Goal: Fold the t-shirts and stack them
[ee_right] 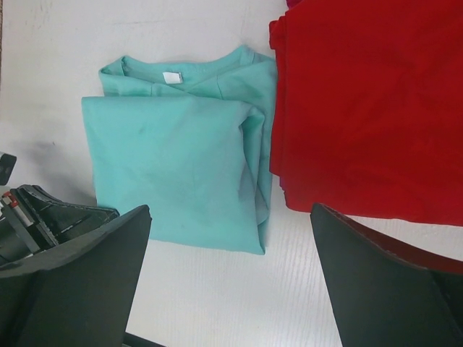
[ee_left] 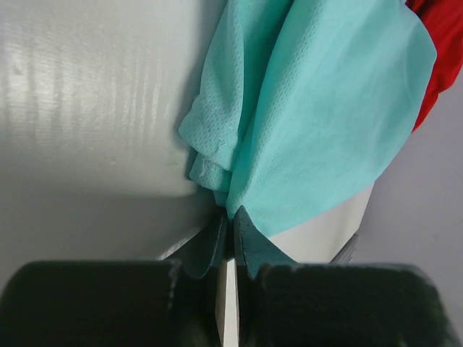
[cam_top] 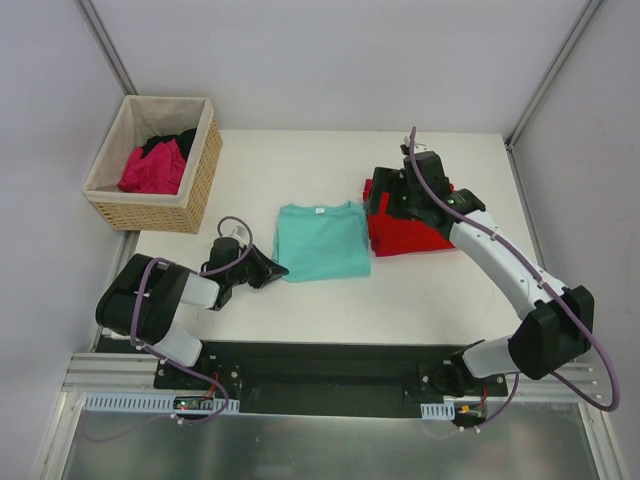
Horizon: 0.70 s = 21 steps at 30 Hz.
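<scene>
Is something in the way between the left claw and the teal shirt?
No, nothing visible is in the way. The left claw is shut right on a corner of the teal shirt.

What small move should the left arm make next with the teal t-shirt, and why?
The left jaws are shut on the near left corner of the folded teal t-shirt, which lies beside the red t-shirt. The right jaws stand open above the red one. So, probably: raise that corner slightly, as a start to carrying the teal shirt onto the red one.
</scene>
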Each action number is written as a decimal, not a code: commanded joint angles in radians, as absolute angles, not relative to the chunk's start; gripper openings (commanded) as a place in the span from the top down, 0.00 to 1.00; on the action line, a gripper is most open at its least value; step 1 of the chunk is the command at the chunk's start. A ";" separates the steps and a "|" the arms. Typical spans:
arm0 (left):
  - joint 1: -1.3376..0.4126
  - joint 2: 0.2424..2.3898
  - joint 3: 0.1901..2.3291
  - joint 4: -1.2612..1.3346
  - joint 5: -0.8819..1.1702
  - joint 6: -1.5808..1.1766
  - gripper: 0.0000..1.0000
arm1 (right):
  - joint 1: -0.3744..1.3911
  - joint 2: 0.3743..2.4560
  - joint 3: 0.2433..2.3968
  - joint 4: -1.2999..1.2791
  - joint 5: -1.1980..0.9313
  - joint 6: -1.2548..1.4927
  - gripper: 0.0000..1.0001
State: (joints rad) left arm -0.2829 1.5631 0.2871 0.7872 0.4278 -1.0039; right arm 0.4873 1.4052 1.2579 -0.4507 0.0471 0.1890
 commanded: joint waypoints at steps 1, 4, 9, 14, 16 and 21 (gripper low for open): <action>-0.288 1.493 0.252 0.626 0.321 -0.953 1.00 | 0.482 1.390 1.249 -0.411 0.012 0.186 0.04; -0.288 1.428 0.229 0.578 0.313 -0.956 1.00 | 0.482 1.411 1.241 -0.384 -0.032 0.198 0.03; -0.288 1.271 0.186 0.439 0.273 -0.954 1.00 | 0.485 1.500 1.246 -0.339 -0.098 0.225 0.03; -0.288 1.122 0.150 0.332 0.256 -0.954 1.00 | 0.529 1.600 1.261 -0.269 -0.164 0.244 0.03; -0.287 1.083 0.147 0.275 0.232 -0.947 1.00 | 0.554 1.664 1.276 -0.244 -0.207 0.247 0.03; -0.276 1.038 0.146 0.232 0.224 -0.930 1.00 | 0.584 1.818 1.354 -0.193 -0.311 0.250 0.03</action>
